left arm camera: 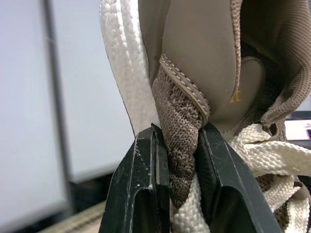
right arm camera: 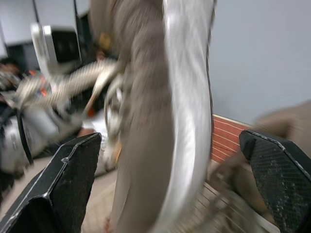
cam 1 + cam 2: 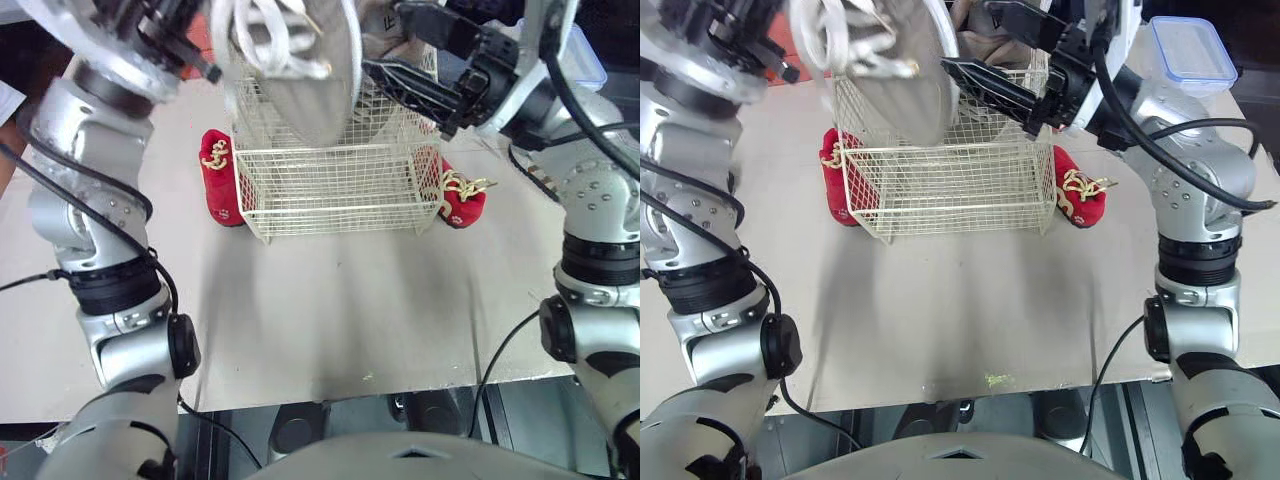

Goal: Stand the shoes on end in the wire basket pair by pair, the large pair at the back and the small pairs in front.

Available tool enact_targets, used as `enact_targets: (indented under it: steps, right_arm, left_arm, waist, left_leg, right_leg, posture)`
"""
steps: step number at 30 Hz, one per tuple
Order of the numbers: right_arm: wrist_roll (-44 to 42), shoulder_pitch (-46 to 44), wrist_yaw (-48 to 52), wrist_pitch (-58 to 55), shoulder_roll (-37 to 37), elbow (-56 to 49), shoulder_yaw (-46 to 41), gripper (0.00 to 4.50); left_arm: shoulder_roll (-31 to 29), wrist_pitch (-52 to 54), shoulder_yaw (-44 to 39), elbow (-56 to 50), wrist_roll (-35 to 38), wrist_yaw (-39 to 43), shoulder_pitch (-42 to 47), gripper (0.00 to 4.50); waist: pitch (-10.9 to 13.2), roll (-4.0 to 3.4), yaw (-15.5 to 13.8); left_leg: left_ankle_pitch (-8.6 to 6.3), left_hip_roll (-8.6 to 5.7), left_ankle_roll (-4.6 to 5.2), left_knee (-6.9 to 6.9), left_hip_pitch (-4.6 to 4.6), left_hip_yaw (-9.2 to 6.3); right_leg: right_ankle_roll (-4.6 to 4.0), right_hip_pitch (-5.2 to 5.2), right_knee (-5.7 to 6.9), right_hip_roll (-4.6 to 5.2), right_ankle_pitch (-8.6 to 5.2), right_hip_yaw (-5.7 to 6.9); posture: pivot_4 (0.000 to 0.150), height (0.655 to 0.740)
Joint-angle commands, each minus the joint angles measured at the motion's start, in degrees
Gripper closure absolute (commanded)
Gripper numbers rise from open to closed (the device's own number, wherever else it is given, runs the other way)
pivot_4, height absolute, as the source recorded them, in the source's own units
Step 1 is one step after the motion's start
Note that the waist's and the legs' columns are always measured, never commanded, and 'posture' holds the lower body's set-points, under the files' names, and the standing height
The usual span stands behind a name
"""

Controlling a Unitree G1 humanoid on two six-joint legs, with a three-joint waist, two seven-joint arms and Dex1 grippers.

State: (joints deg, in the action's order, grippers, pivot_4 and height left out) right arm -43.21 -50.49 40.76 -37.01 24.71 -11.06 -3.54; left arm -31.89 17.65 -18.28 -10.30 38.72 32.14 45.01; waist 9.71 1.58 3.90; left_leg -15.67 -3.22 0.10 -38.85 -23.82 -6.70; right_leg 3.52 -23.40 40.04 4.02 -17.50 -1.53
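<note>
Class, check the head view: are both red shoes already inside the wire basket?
No: one red shoe lies left of the basket, the other red shoe right of it, both outside.

Both arms are clad in rounded silver-grey shells, the left arm [image 3: 110, 280] and the right arm [image 3: 600, 250] alike, with black ribbed rings set at the joints. A round black cap is fitted beside each of these rings. Black cables are run loosely along the outside of the arms. The left gripper [image 1: 181, 133] is formed of two glossy black fingers [image 1: 141, 194], flecked with pale specks; on the right gripper [image 2: 170, 138] the black pads [image 2: 279, 174] are finely cross-hatched.
</note>
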Motion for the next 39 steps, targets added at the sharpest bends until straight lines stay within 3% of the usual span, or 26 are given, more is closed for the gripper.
enact_targets:
  steps: [1,9,30,39]
  right_arm:
    - [1.2,1.2,0.4,1.8,4.3,-5.2,-3.6,0.0]
    - [2.4,5.9,-3.0,1.0,8.4,-11.1,-5.4,0.0]
    - [3.9,7.1,-6.3,2.3,9.1,-15.0,-5.0,0.0]
    - [2.6,7.9,-7.7,3.3,8.4,-15.6,-6.8,0.0]
  left_arm:
    - [-1.6,-7.6,-1.2,2.9,-7.7,-4.6,6.9,4.09]
    - [-2.5,-16.1,0.2,10.5,-17.6,-8.4,13.2,4.09]
    - [8.3,-26.1,7.0,23.5,-23.2,-6.9,7.5,4.09]
    - [9.7,-22.4,8.8,22.6,-26.1,-9.2,3.4,4.09]
  waist:
    - [0.0,0.0,0.1]
    - [0.0,0.0,-0.3]
    - [0.0,0.01,-0.8]
    - [0.0,0.01,-0.8]
  left_leg:
    - [0.0,0.0,0.0,0.0,0.0,0.0]
    - [0.0,-0.04,0.0,-0.11,-0.05,-0.02]
    - [0.0,-0.09,0.0,-0.21,-0.07,-0.05]
    - [0.0,-0.09,0.01,-0.24,-0.07,-0.05]
  right_leg:
    - [0.0,0.0,0.0,0.0,0.0,0.0]
    - [0.0,0.0,0.02,0.01,0.0,0.0]
    - [0.01,0.01,0.07,0.02,0.0,0.02]
    - [0.01,0.01,0.12,0.02,0.0,0.02]
  posture:
    - [0.15,0.74]
    - [0.15,0.74]
    - [0.15,0.74]
    - [0.15,0.74]
